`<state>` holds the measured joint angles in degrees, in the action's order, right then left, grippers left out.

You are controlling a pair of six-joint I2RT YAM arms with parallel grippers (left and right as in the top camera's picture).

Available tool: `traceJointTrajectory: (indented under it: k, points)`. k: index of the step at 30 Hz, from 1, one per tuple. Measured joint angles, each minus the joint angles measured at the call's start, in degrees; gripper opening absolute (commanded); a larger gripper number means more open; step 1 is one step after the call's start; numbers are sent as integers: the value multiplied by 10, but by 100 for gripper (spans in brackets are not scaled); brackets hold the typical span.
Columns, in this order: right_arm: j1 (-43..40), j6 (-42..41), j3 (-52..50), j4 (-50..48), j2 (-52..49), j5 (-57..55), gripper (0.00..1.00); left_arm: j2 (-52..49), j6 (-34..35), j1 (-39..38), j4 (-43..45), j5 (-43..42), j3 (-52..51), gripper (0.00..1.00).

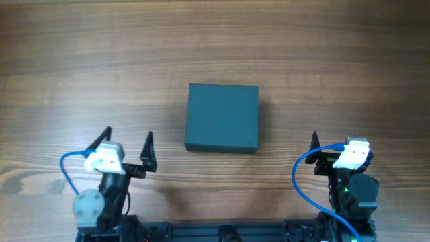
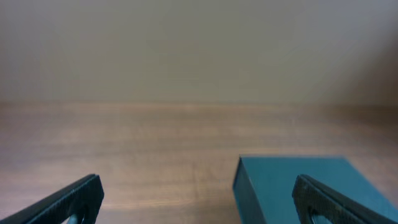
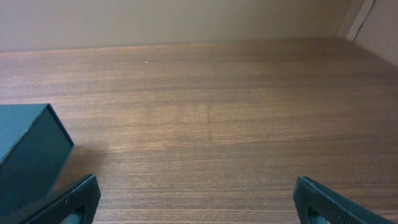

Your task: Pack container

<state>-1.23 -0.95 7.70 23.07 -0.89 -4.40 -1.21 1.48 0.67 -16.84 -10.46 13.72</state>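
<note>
container: dark teal box [image 1: 222, 115], lid down, flat on the surface [image 1: 67, 54], mid-way across, ahead of both arms, touching neither
left gripper [image 1: 128, 138]: fingers [image 2: 74, 199] spread wide, released, nothing between them
right gripper [image 1: 334, 144]: fingers [image 3: 323, 200] spread wide too, released, nothing between them
bearing from left: container is forward and to the right; in the left wrist view it sits behind the right-hand finger, not centred in the gap
bearing from right: container is forward and to the left; the right wrist view catches only one corner at the frame's left edge
nearer arm: left, by a small margin; its inner finger is near the box's front-left corner, the right one stands further out
long axis: can't call it; from overhead the box is close to square, maybe a touch wider across than deep, sides square to the surface edge
hinge side: can't tell from these views
items to pack: none in view
judgement: left arm needs a short reach forward and inward to get onto the lid; right needs a longer swing in
</note>
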Motion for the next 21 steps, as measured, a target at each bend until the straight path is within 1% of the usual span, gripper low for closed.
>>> traceJointTrajectory:
  k: [4,10,21]
  points:
    - [0,0,0,0,0,0,100,2,-2,-10,23,-1,-46,100]
    - [0,1,0,0,0,0,100,2,-2,-10,23,-1,-85,100]
    - [0,2,0,0,0,0,100,2,-2,-10,23,7,-87,100]
